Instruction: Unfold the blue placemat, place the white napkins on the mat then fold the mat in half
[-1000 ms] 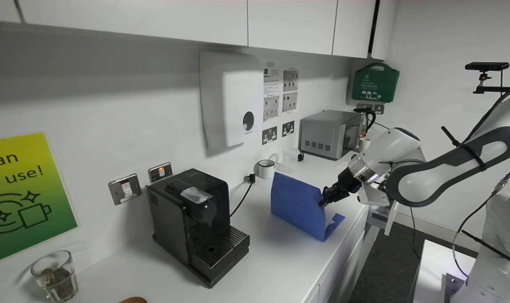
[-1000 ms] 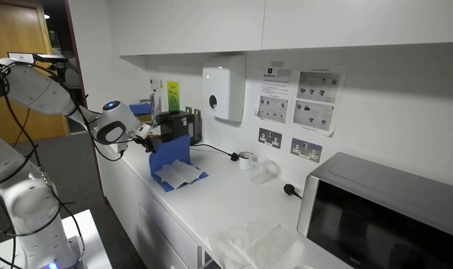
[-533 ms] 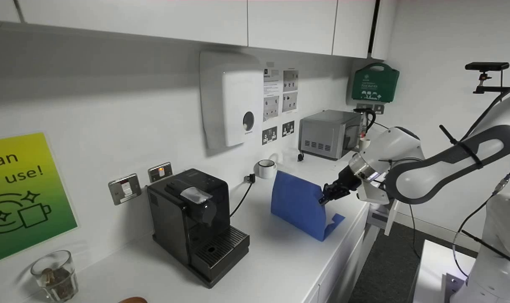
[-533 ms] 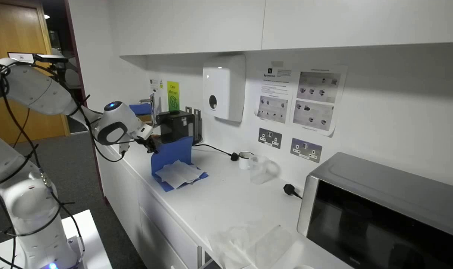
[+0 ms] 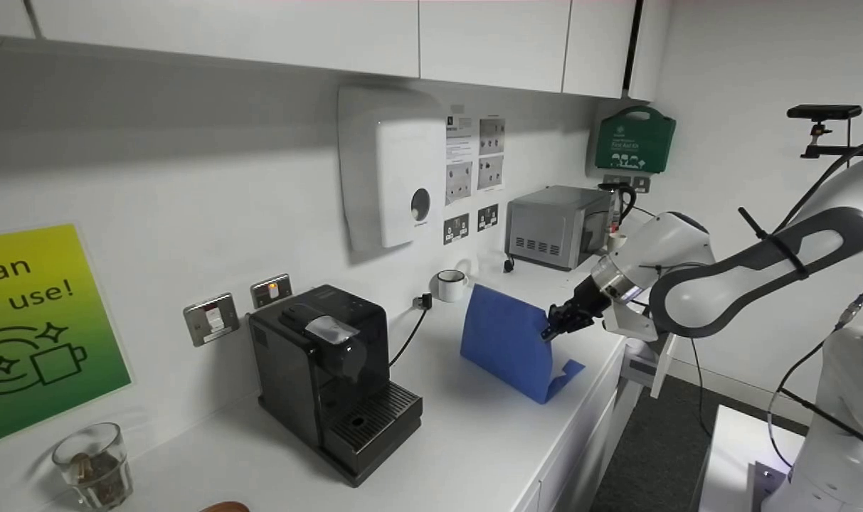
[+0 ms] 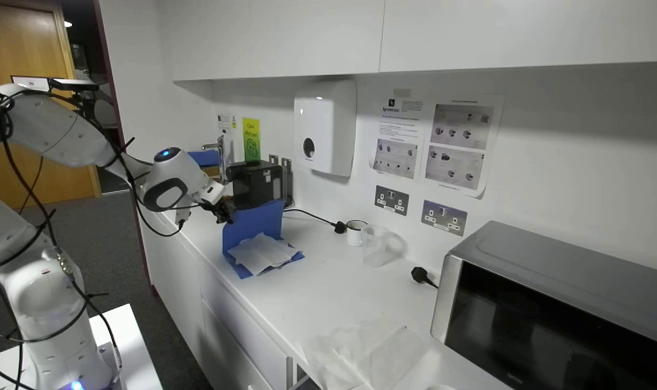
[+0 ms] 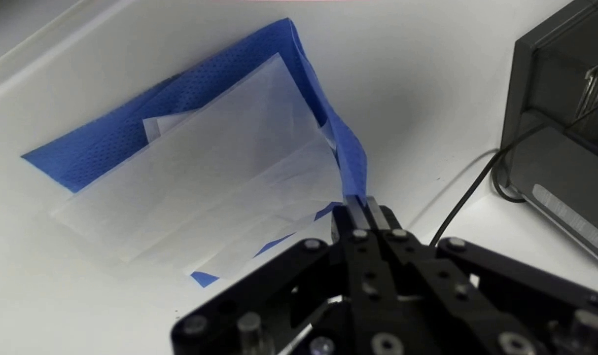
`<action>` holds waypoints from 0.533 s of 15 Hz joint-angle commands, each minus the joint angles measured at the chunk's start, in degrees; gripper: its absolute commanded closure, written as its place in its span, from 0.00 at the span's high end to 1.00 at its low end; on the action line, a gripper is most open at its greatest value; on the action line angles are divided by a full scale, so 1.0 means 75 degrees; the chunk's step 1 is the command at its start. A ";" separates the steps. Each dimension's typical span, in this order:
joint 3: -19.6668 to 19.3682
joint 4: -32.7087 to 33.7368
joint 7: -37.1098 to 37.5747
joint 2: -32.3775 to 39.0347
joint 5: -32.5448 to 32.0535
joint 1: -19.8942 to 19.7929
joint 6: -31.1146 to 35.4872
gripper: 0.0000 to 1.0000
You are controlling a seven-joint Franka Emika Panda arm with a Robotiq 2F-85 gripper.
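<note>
Pincer (image 7: 362, 200) gripping half-raised blue placemat (image 5: 506, 341), in an exterior view mostly screening white napkins (image 7: 220, 167), plain in wrist view

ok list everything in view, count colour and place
counter: one, white, along wall
placemat: one, blue, on counter, one part raised
napkins: several, white, on placemat's lying part
coffee machine: one, black, on counter
microwave: one, grey, on counter
dark-rimmed mug: one, white, near wall
container: one, clear, beside mug
glass: one, clear, near coffee machine
thin sheeting: count unclear, whitish, near microwave
dispenser: one, white, on wall
notices: several, white, on wall
large sign: one, yellow-green, on wall
sockets: several, grey, on wall
first-aid kit: one, green, on wall
plugs: two, black, near wall
cupboards: several, white, overhead
door: one, brown, background
arm: one, white and grey, over counter
gripper: one, black, pinching placemat's raised edge
</note>
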 commanded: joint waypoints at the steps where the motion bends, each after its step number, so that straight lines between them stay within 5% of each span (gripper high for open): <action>1: -0.0269 0.0011 -0.0561 0.0063 0.0242 -0.0046 0.0259 0.00; 8: -0.0661 0.0012 -0.0979 0.0101 0.0253 -0.0007 0.0184 0.00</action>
